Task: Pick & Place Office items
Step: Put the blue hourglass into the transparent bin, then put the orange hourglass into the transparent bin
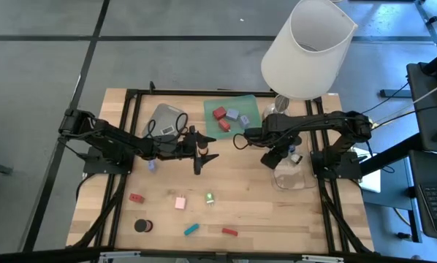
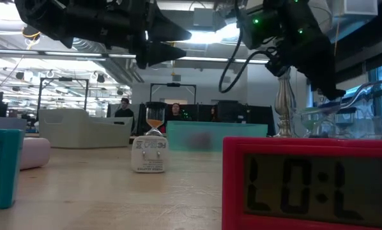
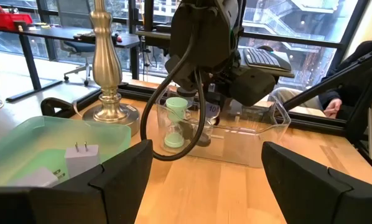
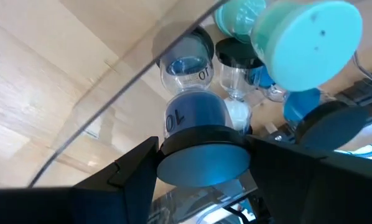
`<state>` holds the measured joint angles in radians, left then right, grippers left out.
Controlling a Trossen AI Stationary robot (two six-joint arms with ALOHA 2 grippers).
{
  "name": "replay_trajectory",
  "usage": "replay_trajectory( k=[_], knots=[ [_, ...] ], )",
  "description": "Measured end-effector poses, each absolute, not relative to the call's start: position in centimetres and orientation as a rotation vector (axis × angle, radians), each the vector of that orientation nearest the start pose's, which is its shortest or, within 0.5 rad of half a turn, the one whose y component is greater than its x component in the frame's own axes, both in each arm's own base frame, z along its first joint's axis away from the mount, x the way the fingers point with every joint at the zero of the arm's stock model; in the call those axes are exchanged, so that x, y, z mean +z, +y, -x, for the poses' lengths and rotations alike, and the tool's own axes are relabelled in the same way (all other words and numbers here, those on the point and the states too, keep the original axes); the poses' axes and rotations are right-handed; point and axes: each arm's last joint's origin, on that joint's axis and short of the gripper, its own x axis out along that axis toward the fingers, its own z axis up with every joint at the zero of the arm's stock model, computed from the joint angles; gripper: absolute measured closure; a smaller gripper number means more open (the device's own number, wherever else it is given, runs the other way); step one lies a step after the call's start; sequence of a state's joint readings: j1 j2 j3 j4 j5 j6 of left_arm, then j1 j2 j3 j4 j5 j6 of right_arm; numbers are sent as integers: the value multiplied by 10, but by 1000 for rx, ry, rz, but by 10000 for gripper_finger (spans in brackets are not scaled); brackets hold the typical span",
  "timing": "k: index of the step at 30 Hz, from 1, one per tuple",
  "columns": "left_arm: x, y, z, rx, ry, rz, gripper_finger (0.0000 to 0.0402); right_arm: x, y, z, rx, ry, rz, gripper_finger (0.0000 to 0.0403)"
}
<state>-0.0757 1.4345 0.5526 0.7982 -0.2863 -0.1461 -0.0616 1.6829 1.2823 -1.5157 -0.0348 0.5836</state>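
Observation:
My right gripper (image 1: 286,155) hangs over the clear tray (image 1: 291,177) by the lamp's foot and is shut on a black-capped sand timer (image 4: 195,118). Other timers stand in that tray, one with a mint-green cap (image 4: 307,40) and one with a black cap (image 4: 236,62). My left gripper (image 1: 203,150) is open and empty above mid-table, between the grey tray (image 1: 167,120) and the green tray (image 1: 233,117). On the near table lie a red block (image 1: 136,198), a pink block (image 1: 180,202), a white plug piece (image 1: 210,198), a black cylinder (image 1: 142,226), a teal bar (image 1: 191,229) and a red bar (image 1: 229,231). My right gripper pinches the sand timer by its black end cap (image 4: 201,163), one finger (image 4: 133,171) on each side of the cap. It comes at the timer from above, pointing down. The glass body marked 10 points away from the wrist into the tray; whether its far end rests there I cannot tell.
The white-shaded lamp (image 1: 306,47) rises over the table's far right, its metal foot (image 3: 108,106) beside the clear tray. Red and lavender blocks (image 1: 226,117) lie in the green tray. A small lavender piece (image 1: 152,166) sits under my left arm. People sit in the room behind (image 2: 175,112).

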Motion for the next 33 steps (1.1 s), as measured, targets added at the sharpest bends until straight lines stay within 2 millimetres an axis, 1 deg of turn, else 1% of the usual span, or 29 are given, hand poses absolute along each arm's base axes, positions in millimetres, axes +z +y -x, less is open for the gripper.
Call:
replay_trajectory(
  k=[4,9,15,18,24,28,33],
  knots=[
    [205,-13,-281,217,76,130,104,230,-15,-266,-577,1842,-486,179],
    [205,-13,-281,217,80,135,104,216,-15,-259,-592,1885,-491,179],
    [205,-12,-281,220,79,135,104,215,-16,-258,-627,1874,-468,177],
    [205,-12,-281,220,79,136,104,214,-16,-259,-622,1860,-469,164],
    [205,-13,-281,219,78,136,104,214,-16,-259,-616,1861,-465,116],
    [205,-12,-281,220,75,137,104,223,-17,-261,-633,1855,-439,93],
    [205,-12,-281,227,72,137,104,250,-20,-267,-679,1806,-346,84]
  ],
)
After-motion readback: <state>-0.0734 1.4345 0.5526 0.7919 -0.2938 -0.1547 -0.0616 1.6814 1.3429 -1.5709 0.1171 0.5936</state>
